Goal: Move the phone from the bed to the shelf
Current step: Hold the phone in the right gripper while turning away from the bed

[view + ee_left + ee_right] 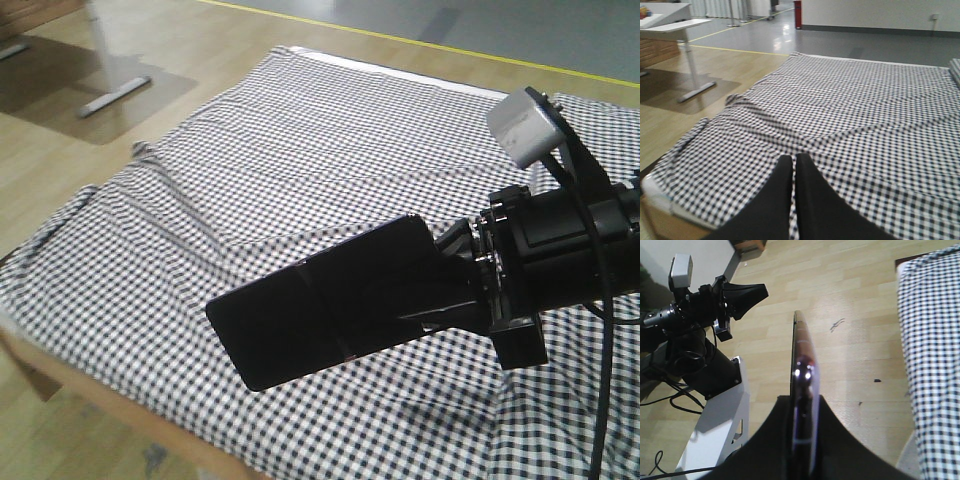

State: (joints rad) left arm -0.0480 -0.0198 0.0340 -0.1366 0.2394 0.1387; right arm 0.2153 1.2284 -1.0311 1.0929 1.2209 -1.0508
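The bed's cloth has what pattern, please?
The bed has small black-and-white checks, clearest in left wrist view.

One phone [290,320], one bed [300,150], one desk [677,24]

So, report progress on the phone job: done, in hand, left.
Done: the phone is off the bed, clamped in the right end effector. In hand: it is held in the air, clear of the checked cloth. Left: no shelf shows in any view, so the carry and the placing are not yet done. The left end effector is shut and empty.
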